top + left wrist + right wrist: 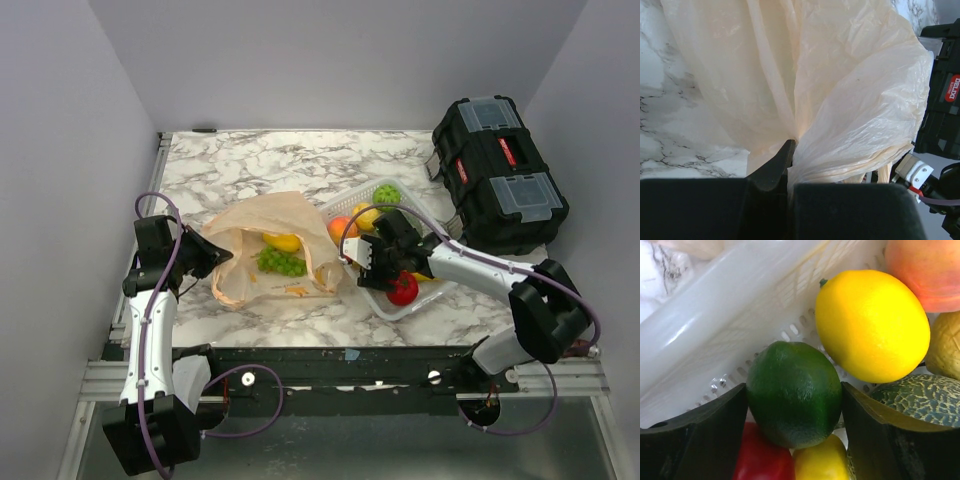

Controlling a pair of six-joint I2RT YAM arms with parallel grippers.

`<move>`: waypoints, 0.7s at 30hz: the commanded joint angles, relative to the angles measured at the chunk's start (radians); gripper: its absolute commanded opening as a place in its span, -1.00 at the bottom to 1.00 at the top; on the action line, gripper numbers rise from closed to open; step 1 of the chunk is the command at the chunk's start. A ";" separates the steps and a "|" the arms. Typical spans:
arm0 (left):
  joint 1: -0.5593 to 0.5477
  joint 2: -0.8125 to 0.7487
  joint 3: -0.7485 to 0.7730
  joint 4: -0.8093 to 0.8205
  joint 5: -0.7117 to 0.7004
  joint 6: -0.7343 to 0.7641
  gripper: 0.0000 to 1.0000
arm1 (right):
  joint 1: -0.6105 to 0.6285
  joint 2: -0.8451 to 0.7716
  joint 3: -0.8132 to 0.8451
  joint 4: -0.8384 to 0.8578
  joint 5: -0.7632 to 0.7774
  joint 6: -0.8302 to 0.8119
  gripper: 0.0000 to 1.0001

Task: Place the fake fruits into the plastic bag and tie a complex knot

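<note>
The pale-orange plastic bag (262, 228) lies open left of centre, with a yellow banana (283, 241) and green grapes (281, 263) inside. My left gripper (212, 256) is shut on the bag's left edge; in the left wrist view the bag (850, 100) is bunched between its jaws (789, 157). My right gripper (374, 257) is inside the white lattice basket (420, 305). In the right wrist view it (795, 405) is closing on a dark green lime (795, 392), touching it on both sides. No knot shows.
The basket also holds a lemon (871, 325), a peach (925, 270), a netted melon (920, 397), a red fruit (403, 289) and a green fruit (387, 193). A black toolbox (497, 175) stands at the right rear. Walls close in the marble table.
</note>
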 commanded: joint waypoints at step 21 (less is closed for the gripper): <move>0.003 -0.025 -0.012 0.009 0.025 -0.005 -1.00 | 0.240 -0.072 0.659 -0.307 -0.290 0.419 -0.51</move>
